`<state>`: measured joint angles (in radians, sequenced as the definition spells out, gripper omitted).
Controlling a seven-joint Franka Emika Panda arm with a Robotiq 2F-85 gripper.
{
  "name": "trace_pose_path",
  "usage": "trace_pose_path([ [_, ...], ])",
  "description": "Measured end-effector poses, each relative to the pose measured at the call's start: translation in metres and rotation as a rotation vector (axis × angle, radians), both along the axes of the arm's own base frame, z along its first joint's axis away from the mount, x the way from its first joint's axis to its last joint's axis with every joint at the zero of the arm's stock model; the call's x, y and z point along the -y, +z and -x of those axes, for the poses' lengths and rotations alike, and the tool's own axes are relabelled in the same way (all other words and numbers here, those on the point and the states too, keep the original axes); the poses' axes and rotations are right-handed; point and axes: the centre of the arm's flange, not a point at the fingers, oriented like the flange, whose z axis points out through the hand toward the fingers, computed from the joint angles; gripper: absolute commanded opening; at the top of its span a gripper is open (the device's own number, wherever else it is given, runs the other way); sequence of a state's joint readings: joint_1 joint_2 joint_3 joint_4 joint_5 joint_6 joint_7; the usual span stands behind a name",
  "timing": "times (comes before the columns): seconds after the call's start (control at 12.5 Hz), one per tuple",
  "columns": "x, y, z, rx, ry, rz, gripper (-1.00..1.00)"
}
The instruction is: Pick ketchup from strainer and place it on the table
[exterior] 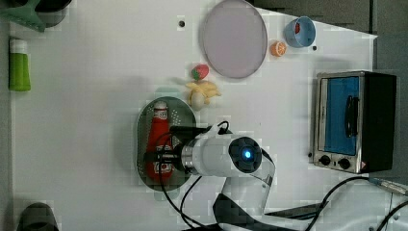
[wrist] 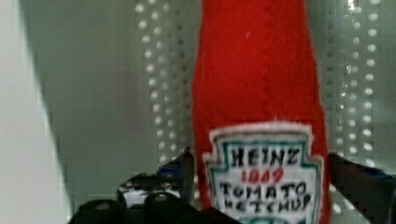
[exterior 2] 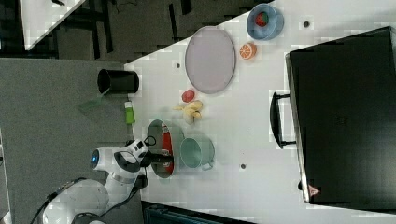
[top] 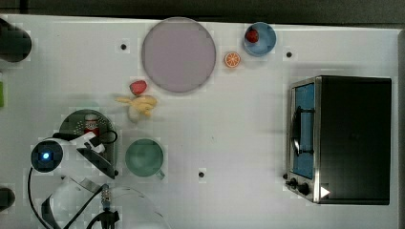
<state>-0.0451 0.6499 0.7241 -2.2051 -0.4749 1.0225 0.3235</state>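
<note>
The ketchup (exterior: 159, 137) is a red bottle with a white-and-red label. It lies lengthwise in the pale green strainer (exterior: 186, 113) near the top view's lower left of the white table (top: 229, 124). My gripper (exterior: 159, 159) reaches down into the strainer and straddles the labelled lower part of the bottle. In the wrist view the ketchup (wrist: 257, 84) fills the middle over the strainer's holed wall (wrist: 159, 70). One dark finger (wrist: 184, 165) stands on each side of the label with a thin gap, so the jaws are open around the bottle.
A green mug (top: 144, 157) stands close beside the strainer. A yellow banana toy (top: 138, 104) and a red strawberry (top: 138, 87) lie just beyond it. Farther off are a purple plate (top: 178, 54), an orange slice (top: 232, 59), a blue bowl (top: 260, 39) and a toaster oven (top: 341, 138).
</note>
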Motion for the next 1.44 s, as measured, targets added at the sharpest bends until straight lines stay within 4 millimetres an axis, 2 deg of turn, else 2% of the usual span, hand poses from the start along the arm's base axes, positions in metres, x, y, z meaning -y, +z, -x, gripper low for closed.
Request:
trace_pose_path([
  [0.16, -0.002, 0.001, -0.005, 0.016, 0.002, -0.002, 0.21],
  [0.4, -0.012, 0.007, -0.01, 0.028, -0.007, -0.018, 0.19],
  [0.64, -0.012, 0.013, -0.007, 0.039, 0.006, -0.005, 0.19],
  [0.8, -0.017, 0.031, -0.004, 0.056, 0.013, -0.003, 0.19],
  [0.96, -0.025, 0.064, -0.002, 0.064, 0.019, 0.035, 0.19],
  [1.04, -0.029, 0.088, -0.003, 0.061, -0.012, 0.04, 0.19],
  [1.28, -0.043, 0.173, -0.007, 0.019, -0.134, 0.05, 0.19],
  [1.44, -0.055, 0.225, -0.023, 0.021, -0.121, 0.036, 0.19],
])
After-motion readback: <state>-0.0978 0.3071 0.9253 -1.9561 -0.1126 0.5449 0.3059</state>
